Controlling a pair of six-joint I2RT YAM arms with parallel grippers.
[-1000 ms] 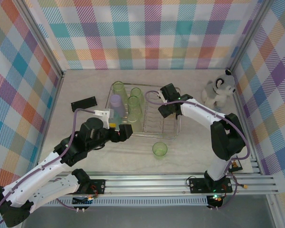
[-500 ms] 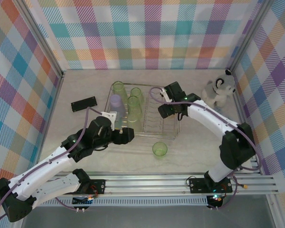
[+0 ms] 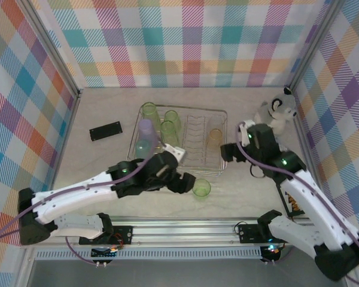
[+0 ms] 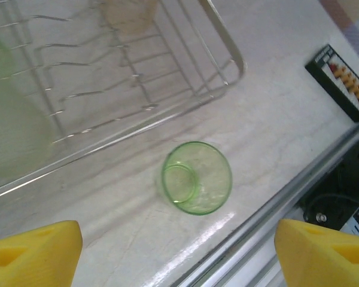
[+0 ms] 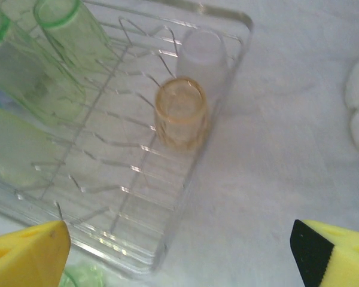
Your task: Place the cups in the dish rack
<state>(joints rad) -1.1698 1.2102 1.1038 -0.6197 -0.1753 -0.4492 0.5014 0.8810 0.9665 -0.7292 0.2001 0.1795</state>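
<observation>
Cups first: the one that matters is the last green cup (image 4: 197, 177), standing on the table (image 4: 275, 89) just off the near edge of the dish rack (image 4: 230, 57), a little right of that edge's middle. It is upright with its mouth up, so its long axis runs straight up and down, and my left wrist camera looks down into it. It lies ahead of my left gripper (image 4: 179, 254), roughly centred on the gap between the two yellow fingertips (image 4: 36, 251). Those jaws are spread wide with nothing between them.

Seen from above, my left gripper (image 3: 185, 182) is just beside this cup (image 3: 201, 188) on its left. My right gripper (image 3: 227, 153) hangs by the rack's near right corner, farther from the cup, so I judge the left arm should take it. My right gripper (image 5: 179, 257) is spread wide too and holds nothing. It faces the orange cup (image 5: 180, 112), which stands upright inside the rack.

I count nine cups:
- Eight are in the rack (image 3: 224, 113): four green, one lavender (image 3: 146, 128), one teal (image 3: 145, 147), one orange and one clear.
- One green cup is outside it.

That makes five green in all, and a single rack.
</observation>
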